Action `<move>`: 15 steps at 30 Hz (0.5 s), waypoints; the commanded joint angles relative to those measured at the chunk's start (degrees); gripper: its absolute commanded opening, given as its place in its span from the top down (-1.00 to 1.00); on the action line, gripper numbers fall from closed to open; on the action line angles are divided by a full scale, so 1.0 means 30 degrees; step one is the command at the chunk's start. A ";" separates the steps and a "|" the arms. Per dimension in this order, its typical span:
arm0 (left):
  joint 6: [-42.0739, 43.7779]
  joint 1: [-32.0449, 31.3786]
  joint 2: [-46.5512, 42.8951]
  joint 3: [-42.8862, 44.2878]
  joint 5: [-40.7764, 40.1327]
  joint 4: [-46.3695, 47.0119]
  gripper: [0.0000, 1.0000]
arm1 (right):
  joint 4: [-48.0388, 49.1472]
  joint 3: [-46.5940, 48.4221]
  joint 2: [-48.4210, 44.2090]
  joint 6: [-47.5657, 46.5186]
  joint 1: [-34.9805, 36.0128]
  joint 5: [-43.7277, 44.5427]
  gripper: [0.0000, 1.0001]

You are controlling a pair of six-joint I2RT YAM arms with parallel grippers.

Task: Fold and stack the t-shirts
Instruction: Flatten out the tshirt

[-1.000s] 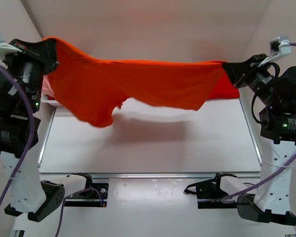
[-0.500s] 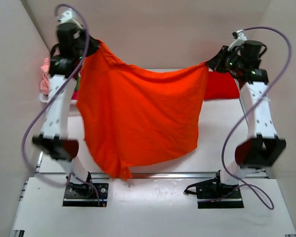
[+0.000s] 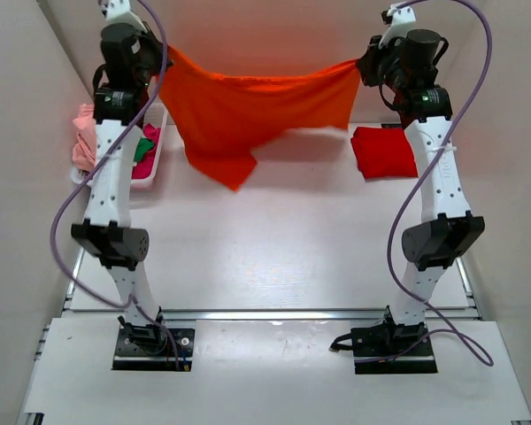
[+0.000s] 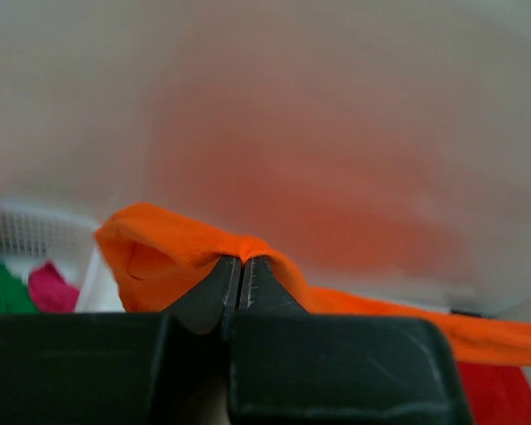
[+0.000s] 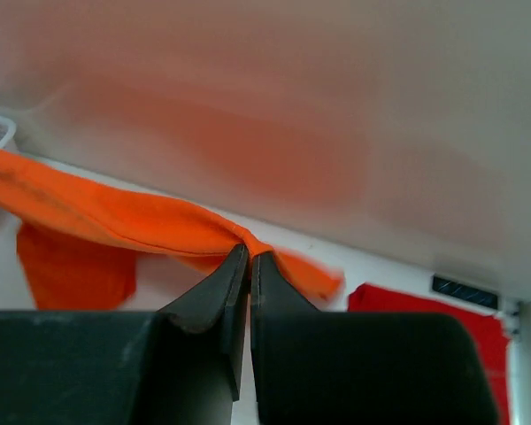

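A bright orange t-shirt (image 3: 248,111) hangs stretched in the air over the far side of the table, sagging in the middle. My left gripper (image 3: 164,55) is shut on its left corner, with the cloth (image 4: 173,252) bunched over the tips (image 4: 241,259). My right gripper (image 3: 363,64) is shut on the right corner, the orange fabric (image 5: 115,217) trailing left from the tips (image 5: 250,252). A folded red t-shirt (image 3: 385,152) lies flat at the far right of the table, also visible in the right wrist view (image 5: 434,310).
A white mesh basket (image 3: 155,159) sits at the far left, holding pale pink (image 3: 84,142), green (image 3: 144,149) and magenta (image 3: 149,133) cloth. Both arms stand tall and extended toward the back wall (image 3: 265,35). The white table top (image 3: 265,257) lies below.
Both arms have swung the orange t-shirt down and away toward the back wall. The cloth, which hung long half a second ago, now hangs shorter and bunched.
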 commanded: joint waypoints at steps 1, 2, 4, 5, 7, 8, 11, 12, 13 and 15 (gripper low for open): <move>0.1330 -0.0037 -0.4084 0.0512 -0.0978 0.2875 1.00 | 0.1982 0.0781 -0.1692 -0.2666 0.0246 0.2093 1.00; 0.1474 -0.0035 -0.4728 0.0337 -0.0979 0.2874 1.00 | 0.1866 0.1073 -0.2157 -0.3220 0.0450 0.2618 1.00; 0.1768 -0.0353 -0.5873 -0.0131 -0.1358 0.2815 1.00 | 0.1894 0.0232 -0.3154 -0.3634 0.0569 0.3297 1.00; 0.2320 -0.0648 -0.6806 -0.0714 -0.1940 0.2815 1.00 | 0.2184 -0.0296 -0.4260 -0.3549 0.0511 0.3297 0.99; 0.2851 -0.1845 -0.8391 -0.2266 -0.2618 0.2873 1.00 | 0.2624 -0.2721 -0.5877 -0.3401 0.0569 0.3472 0.99; 0.2766 -0.2200 -0.9470 -0.3520 -0.2852 0.2845 1.00 | 0.2597 -0.3313 -0.6840 -0.3517 0.0888 0.3908 1.00; 0.1947 -0.2030 -1.2370 -0.8085 -0.2824 0.3547 1.00 | 0.1927 -0.5688 -0.8922 -0.3373 0.1418 0.4586 1.00; 0.1597 -0.1999 -1.3077 -0.9175 -0.2651 0.3345 1.00 | 0.1227 -0.6475 -0.9655 -0.2966 0.1390 0.4586 1.00; 0.1448 -0.1998 -1.3578 -0.9389 -0.2649 0.2299 1.00 | 0.0408 -0.6976 -1.0242 -0.2759 0.1622 0.5108 1.00; 0.1593 -0.2086 -1.4076 -0.9363 -0.2620 0.0798 1.00 | -0.0707 -0.7446 -1.1354 -0.3018 0.2555 0.6539 1.00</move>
